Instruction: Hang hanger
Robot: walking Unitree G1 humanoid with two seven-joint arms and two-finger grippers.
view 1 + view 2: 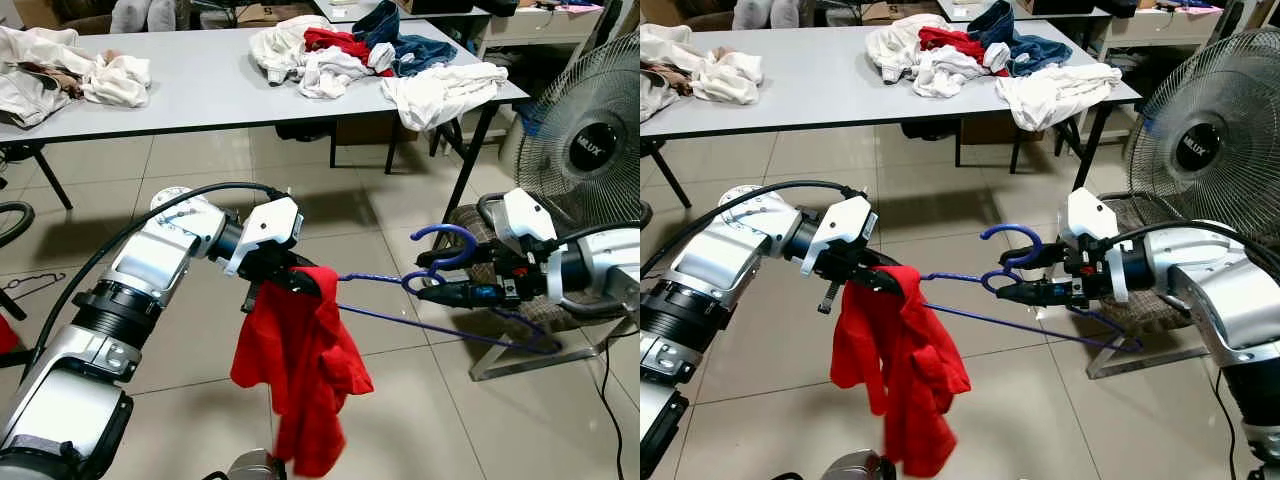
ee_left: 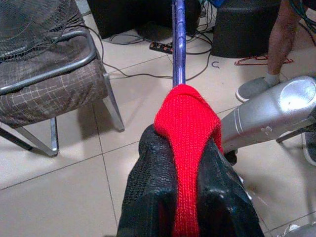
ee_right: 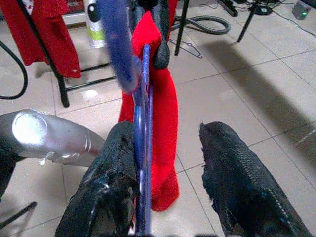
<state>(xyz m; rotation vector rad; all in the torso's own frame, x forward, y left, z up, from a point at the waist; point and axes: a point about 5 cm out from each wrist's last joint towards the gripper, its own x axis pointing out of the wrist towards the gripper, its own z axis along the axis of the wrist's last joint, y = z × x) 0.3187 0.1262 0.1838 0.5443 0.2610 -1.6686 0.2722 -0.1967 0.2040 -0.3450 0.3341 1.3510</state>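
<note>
hanger strung level between both arms

the blue hanger (image 1: 440,330) runs lengthwise from one gripper to the other. the left gripper (image 1: 290,275) is clamped on the red shirt (image 1: 300,375) draped over its far shoulder. the right gripper (image 1: 450,278) sits at the hook, fingers spread in its wrist view, wire against one finger. the right is nearer the hook.
</note>
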